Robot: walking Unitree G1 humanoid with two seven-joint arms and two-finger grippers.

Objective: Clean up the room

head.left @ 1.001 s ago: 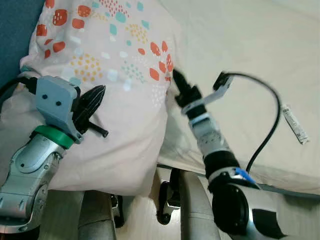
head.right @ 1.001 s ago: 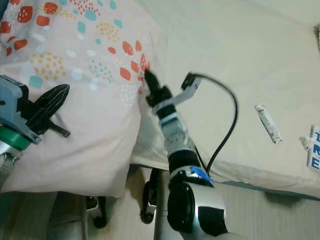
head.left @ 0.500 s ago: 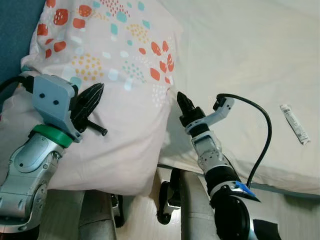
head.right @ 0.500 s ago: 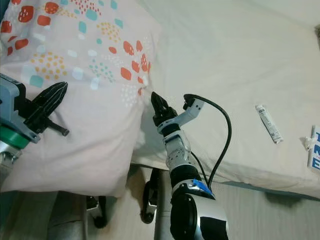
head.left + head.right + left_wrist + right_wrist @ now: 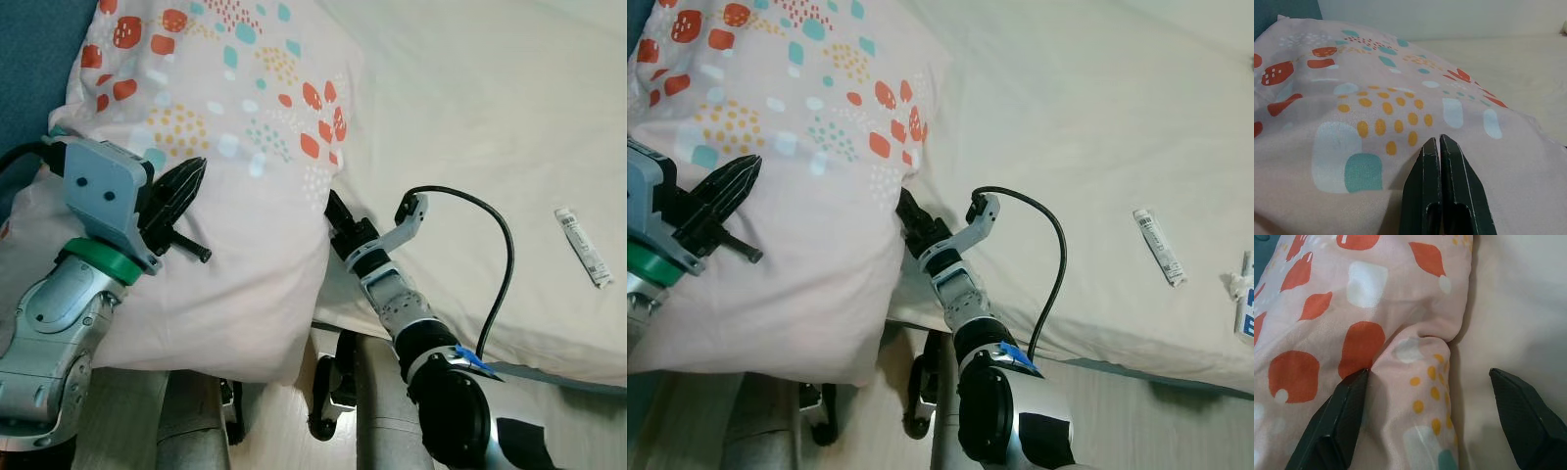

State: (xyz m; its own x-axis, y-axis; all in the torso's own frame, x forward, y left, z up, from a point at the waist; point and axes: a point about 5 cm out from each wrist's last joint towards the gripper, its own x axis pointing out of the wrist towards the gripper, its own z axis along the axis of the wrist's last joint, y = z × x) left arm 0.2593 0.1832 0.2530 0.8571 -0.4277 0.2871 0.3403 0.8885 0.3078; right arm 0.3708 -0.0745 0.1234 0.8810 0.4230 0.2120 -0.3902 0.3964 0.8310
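Note:
A pink pillow (image 5: 225, 147) with red, teal and orange spots lies at the left end of the bed and overhangs its near edge. My left gripper (image 5: 194, 174) rests on the pillow's near left part, its fingers (image 5: 1439, 147) shut with no fabric seen between them. My right gripper (image 5: 336, 209) is open at the pillow's right edge. One finger (image 5: 1349, 406) presses on the pillow, the other (image 5: 1520, 406) is over the sheet, and a fold of the pillow (image 5: 1420, 382) bulges between them.
The cream bed sheet (image 5: 470, 108) stretches to the right. A small white tube (image 5: 583, 247) lies on it, and a blue-and-white packet (image 5: 1246, 305) sits at the far right. A teal wall (image 5: 29, 49) is at the left. The wooden floor (image 5: 265, 431) lies below the bed edge.
My right gripper has mainly lowered, from beside the red spots down to the pillow's lower right edge. The left gripper has stayed put.

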